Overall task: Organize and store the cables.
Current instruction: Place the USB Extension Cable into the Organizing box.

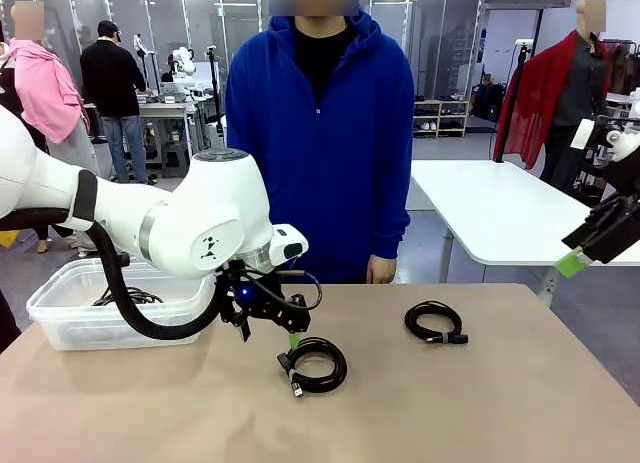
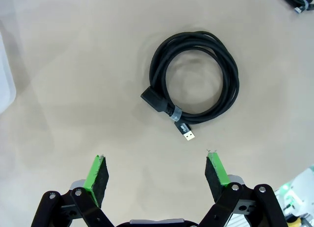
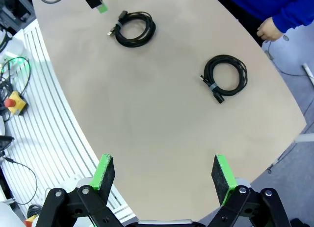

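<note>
Since the cables belong in the clear bin [image 1: 60,318] at far left, where one coil [image 1: 130,296] lies inside, our left hand [image 2: 156,168] hangs wide & empty just short of the near coil [image 2: 229,85], w/ its plug end twd us. Right hand [image 3: 159,173] hangs wide & empty, high over the worktop [image 1: 480,403]. The 2nd coil [image 1: 440,335] lies well apart. Nothing sits btw hand & coil, and the person stands clear.

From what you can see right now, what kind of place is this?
Most likely a robotics lab: the white left arm hangs over a coiled cable on the table, a red emergency-stop button sits beside the table, and another worktable stands behind.
</note>
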